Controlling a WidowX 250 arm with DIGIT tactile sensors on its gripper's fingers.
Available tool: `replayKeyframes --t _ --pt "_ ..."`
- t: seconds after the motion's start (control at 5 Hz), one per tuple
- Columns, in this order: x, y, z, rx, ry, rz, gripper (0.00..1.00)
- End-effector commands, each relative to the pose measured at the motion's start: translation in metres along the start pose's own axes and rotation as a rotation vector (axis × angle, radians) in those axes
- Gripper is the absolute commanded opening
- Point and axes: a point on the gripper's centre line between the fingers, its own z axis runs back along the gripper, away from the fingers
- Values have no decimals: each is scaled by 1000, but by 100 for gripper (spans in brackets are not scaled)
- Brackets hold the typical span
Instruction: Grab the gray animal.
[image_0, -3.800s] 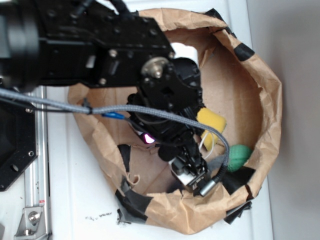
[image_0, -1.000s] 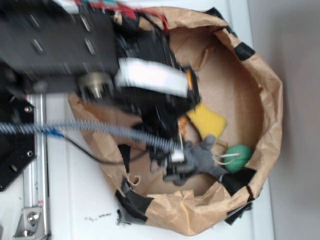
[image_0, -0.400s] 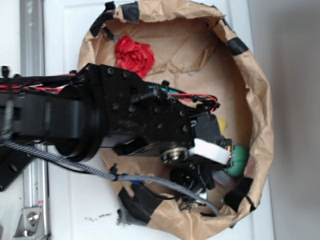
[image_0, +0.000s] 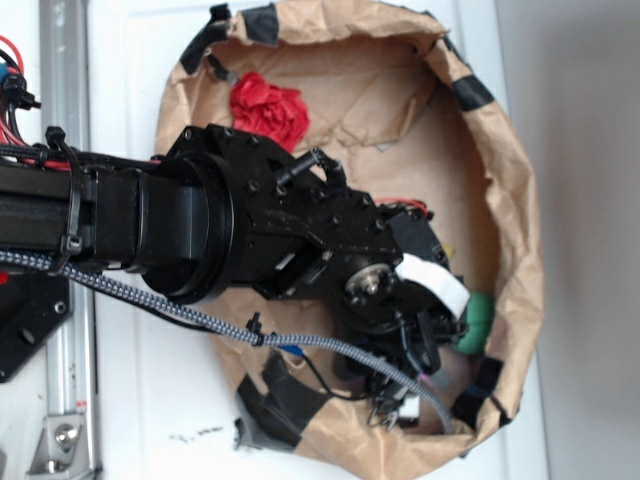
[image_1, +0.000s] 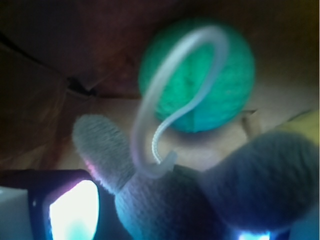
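Only my wrist view shows the gray animal (image_1: 200, 200) between my claw (image_1: 165, 220) fingers, apparently gripped; outside, my arm hides it. No readable writing.

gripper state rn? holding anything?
Gripper: the gray animal sits right between the fingers, its white loop in front of the green ball; whether the jaws have closed on it cannot be told.

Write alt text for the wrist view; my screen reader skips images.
Close-up of the gray animal filling the lower frame, its white loop string curling up before a green ball. A glowing jaw edge shows at lower left.
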Motion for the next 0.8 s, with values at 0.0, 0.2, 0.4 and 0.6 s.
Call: replayKeyframes --t 0.0,0.2,0.4,0.6 --pt "-5 -10 15 44 16 -94 0" --pt "17 10 68 117 -66 -109 0" --pt "30 37 129 159 -121 -56 0" --pt "25 52 172 295 -67 -15 0"
